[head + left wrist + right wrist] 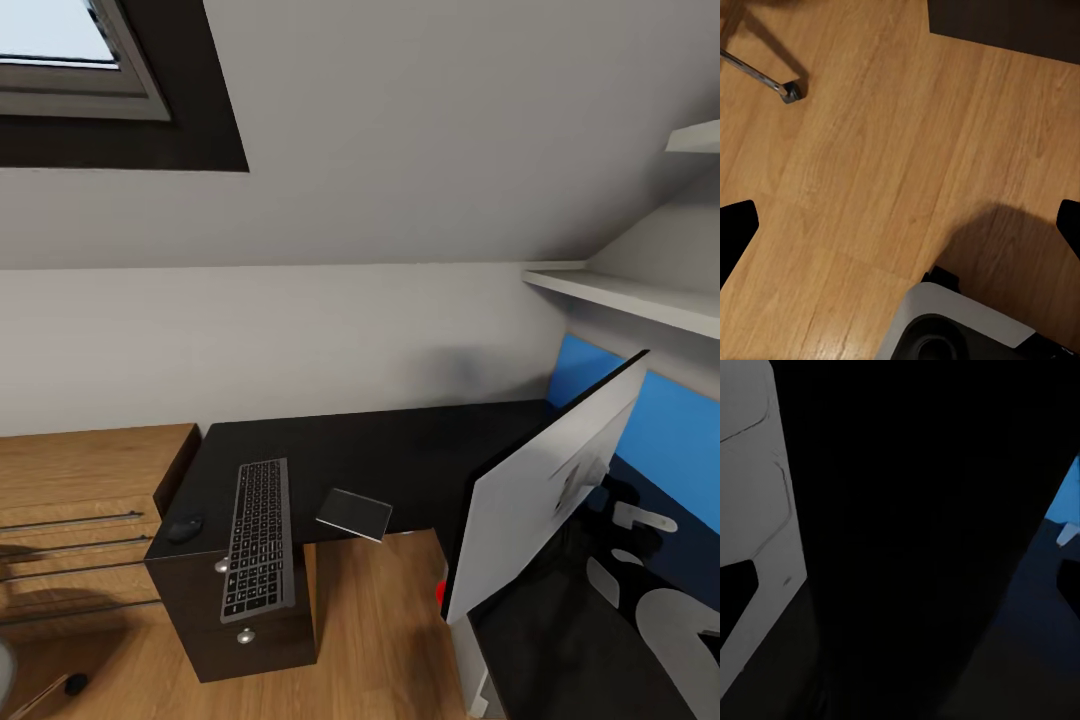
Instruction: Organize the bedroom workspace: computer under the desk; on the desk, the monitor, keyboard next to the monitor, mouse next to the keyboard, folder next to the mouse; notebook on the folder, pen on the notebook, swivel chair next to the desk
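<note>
Head cam looks down over the desk (400, 450); left wrist faces the wood floor (885, 150); right wrist sits close against the monitor (757, 510) (also in the head view).

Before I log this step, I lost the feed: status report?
Left fingers spread over bare floor, holding nothing. Keyboard and mouse on desk, dark flat pad beside them. Monitor tilted close at right, crowding the view.

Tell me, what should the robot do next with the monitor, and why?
Probably ease the monitor leftward and down onto the bare part of the desk, behind the keyboard. The monitor is tilted, close to the camera by the desk's right side, not standing upright. The keyboard and mouse already lie on the desk, and the space beside them looks free.
</note>
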Controlling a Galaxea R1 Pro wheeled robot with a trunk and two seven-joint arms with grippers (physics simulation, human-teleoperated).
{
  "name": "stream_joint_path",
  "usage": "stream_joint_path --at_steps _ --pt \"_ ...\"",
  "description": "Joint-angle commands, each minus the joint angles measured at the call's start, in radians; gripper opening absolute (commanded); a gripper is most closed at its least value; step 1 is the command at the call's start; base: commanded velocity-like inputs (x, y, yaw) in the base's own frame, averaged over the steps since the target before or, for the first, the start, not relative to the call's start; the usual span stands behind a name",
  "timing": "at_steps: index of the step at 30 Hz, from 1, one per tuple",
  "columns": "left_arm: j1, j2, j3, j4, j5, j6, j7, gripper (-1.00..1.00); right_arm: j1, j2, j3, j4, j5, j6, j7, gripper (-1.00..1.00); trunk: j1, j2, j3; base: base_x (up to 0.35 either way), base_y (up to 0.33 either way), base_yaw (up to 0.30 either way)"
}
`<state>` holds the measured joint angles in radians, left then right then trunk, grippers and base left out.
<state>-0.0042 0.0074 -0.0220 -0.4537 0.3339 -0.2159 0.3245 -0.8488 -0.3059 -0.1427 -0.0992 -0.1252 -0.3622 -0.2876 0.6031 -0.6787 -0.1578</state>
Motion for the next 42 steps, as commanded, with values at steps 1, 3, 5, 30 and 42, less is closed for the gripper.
stream_joint_path --at_steps 1,3,5,30,42 --pt "0.0 0.0 -0.003 0.0 0.007 -0.003 0.002 1.0 -0.001 0.0 0.001 0.001 -0.011 -0.006 0.003 1.0 0.0 -0.001 -0.002 0.0 0.0 0.0" --pt "0.0 0.0 -0.003 0.0 0.007 -0.003 0.002 1.0 -0.001 -0.001 0.0 0.001 -0.011 -0.005 0.002 1.0 0.0 -0.001 -0.002 0.0 0.0 0.0" --pt "0.0 0.0 -0.003 0.0 0.007 -0.003 0.002 1.0 -0.001 -0.001 0.0 0.001 -0.011 -0.005 0.001 1.0 0.0 -0.001 -0.002 0.0 0.0 0.0" --pt "0.0 0.0 -0.003 0.0 0.007 -0.003 0.004 1.0 -0.001 -0.001 0.0 0.001 -0.011 -0.001 -0.001 -1.0 0.0 -0.001 -0.002 0.0 0.0 0.0" --pt "0.0 0.0 -0.003 0.0 0.007 -0.004 0.004 1.0 -0.001 0.001 -0.004 -0.003 -0.016 -0.004 -0.002 -1.0 0.0 -0.001 -0.002 0.0 0.0 0.0"
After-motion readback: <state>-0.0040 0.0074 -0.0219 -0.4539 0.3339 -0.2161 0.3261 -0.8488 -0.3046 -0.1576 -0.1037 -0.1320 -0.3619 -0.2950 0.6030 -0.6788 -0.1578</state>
